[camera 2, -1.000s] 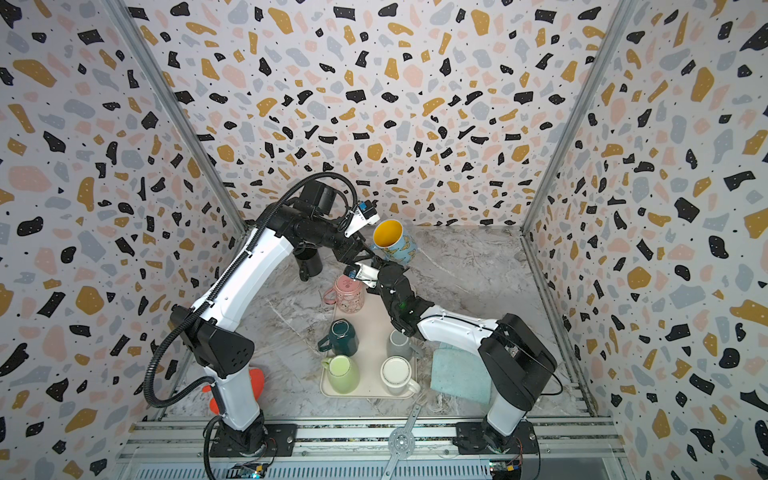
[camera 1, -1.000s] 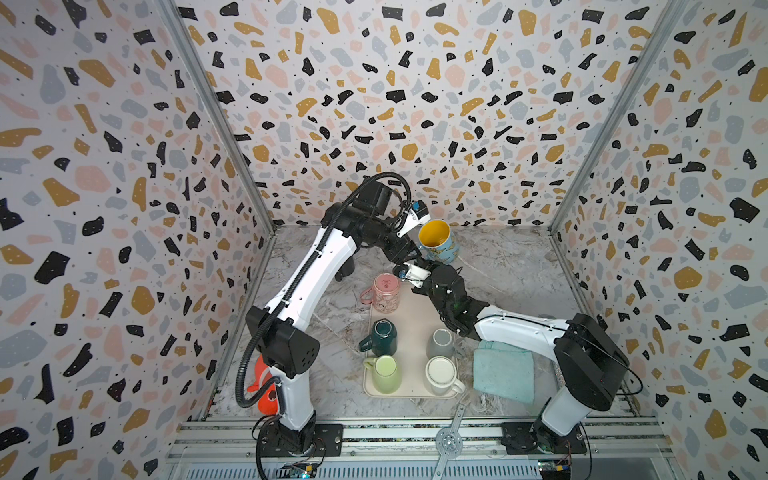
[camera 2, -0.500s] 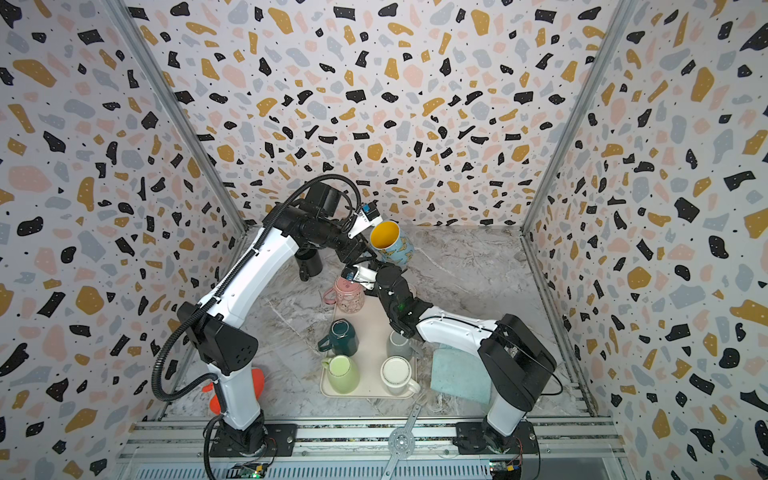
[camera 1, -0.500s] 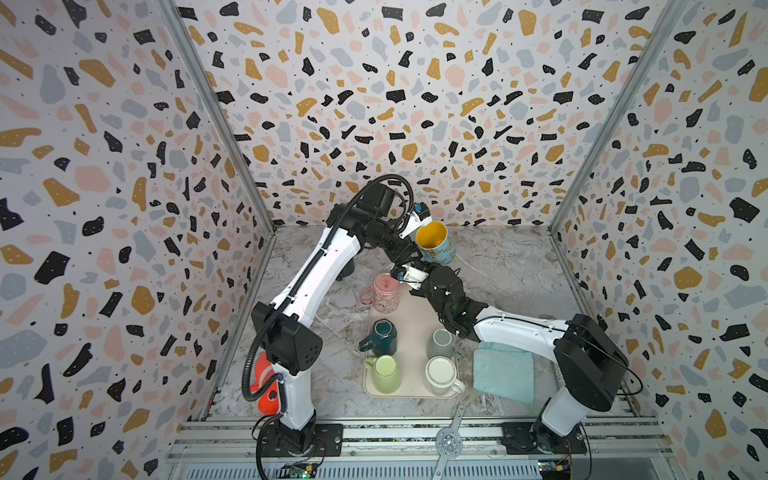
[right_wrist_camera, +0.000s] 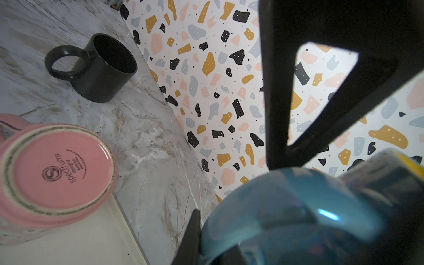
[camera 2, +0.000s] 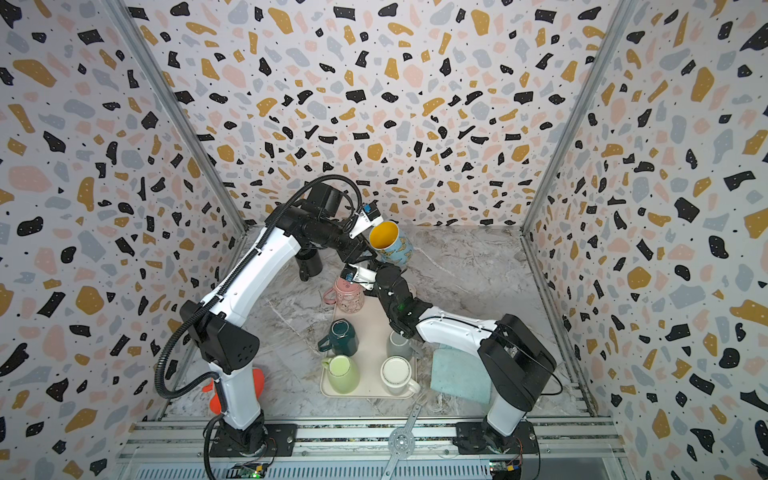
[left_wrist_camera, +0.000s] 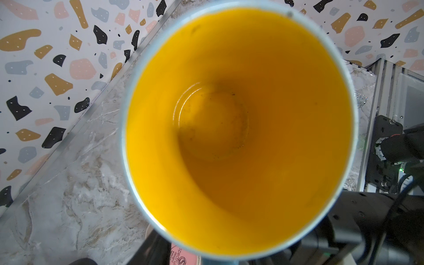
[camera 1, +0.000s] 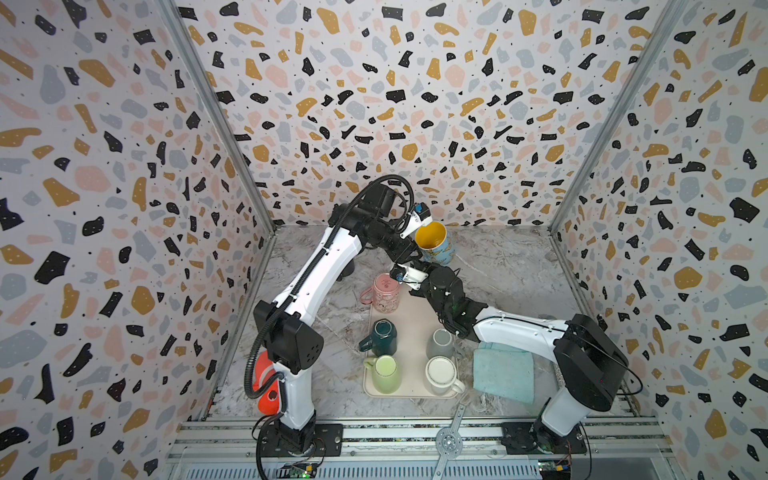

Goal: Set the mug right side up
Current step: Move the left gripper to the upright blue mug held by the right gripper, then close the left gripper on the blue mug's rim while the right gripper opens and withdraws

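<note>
The mug [camera 1: 436, 249] [camera 2: 395, 249] is blue with a yellow inside and hangs in the air over the back of the table. It is tilted, with its mouth facing up and to the left. My right gripper [camera 1: 428, 270] [camera 2: 380, 270] [right_wrist_camera: 229, 241] is shut on its blue handle [right_wrist_camera: 286, 206] from below. My left gripper [camera 1: 409, 249] [camera 2: 361, 249] sits at the mug's handle. One of its black fingers [right_wrist_camera: 321, 91] lies against the outside wall. The left wrist view looks straight into the mug [left_wrist_camera: 229, 128] and its jaws are hidden.
A beige tray [camera 1: 415, 316] holds an upside-down pink mug [camera 1: 385, 291], a dark green mug [camera 1: 380, 336], a light green mug [camera 1: 384, 372], a grey mug [camera 1: 441, 343] and a white mug [camera 1: 440, 374]. A black mug [right_wrist_camera: 107, 68] stands near the back left. A teal cloth [camera 1: 505, 372] lies to the right.
The left arm has drawn in a little toward the mug's mouth. The mug, held aloft by the right gripper, has shifted slightly left.
</note>
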Action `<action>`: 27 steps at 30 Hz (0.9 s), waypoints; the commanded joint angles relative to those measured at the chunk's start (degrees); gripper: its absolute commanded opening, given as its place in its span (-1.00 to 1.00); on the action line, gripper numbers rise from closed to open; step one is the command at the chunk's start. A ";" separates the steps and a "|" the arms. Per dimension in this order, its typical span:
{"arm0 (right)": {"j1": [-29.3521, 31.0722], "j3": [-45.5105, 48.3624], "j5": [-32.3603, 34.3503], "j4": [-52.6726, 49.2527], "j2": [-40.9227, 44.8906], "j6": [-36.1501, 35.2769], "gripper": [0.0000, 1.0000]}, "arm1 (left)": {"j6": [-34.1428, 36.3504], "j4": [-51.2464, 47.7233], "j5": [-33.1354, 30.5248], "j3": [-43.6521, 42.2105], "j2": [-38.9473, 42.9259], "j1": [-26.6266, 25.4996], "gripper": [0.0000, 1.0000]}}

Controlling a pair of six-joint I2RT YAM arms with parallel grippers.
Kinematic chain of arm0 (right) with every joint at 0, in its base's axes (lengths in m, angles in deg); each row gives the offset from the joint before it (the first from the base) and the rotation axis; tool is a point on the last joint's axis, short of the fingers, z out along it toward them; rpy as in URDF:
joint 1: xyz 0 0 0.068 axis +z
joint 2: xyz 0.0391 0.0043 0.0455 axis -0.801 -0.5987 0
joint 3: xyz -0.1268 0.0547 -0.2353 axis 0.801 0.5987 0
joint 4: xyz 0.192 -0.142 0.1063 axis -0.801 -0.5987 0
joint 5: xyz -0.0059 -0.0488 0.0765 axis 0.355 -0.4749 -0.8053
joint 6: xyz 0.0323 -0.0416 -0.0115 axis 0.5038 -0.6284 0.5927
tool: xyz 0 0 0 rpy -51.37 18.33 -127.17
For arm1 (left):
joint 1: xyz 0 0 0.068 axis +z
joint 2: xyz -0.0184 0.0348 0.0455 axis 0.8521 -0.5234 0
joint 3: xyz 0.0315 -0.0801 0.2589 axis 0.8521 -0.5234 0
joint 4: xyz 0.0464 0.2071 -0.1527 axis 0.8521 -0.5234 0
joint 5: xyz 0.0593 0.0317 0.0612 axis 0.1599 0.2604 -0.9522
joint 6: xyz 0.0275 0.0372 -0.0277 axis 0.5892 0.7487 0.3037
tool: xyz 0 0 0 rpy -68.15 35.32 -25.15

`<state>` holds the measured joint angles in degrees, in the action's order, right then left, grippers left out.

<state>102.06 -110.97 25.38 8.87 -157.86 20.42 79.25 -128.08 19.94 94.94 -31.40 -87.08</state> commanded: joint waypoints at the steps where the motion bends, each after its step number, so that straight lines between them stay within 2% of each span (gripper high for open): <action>1: -0.17 -3.55 1.51 11.37 4.87 1.07 -1.00 | 0.11 -0.94 -0.78 -0.88 -1.30 -0.18 -0.08; 8: -0.15 -3.49 1.41 11.90 5.22 1.81 -1.00 | -0.06 -0.94 -0.21 -0.97 -1.54 -0.18 -0.45; 10: -0.11 -3.47 1.42 12.07 5.27 1.86 -1.00 | -0.01 -1.05 0.03 -0.97 -1.54 -0.21 -0.61; 13: -0.15 -3.29 1.45 12.17 5.51 1.86 -1.00 | 0.38 -1.51 0.50 -0.80 -1.63 -0.18 -1.00; 27: -0.06 -1.80 3.46 12.87 6.02 1.29 -0.99 | -2.15 0.21 0.15 1.38 -2.94 -0.15 -1.00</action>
<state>102.08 -110.78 25.71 9.03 -157.84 21.14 78.88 -127.75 21.23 95.62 -32.47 -87.17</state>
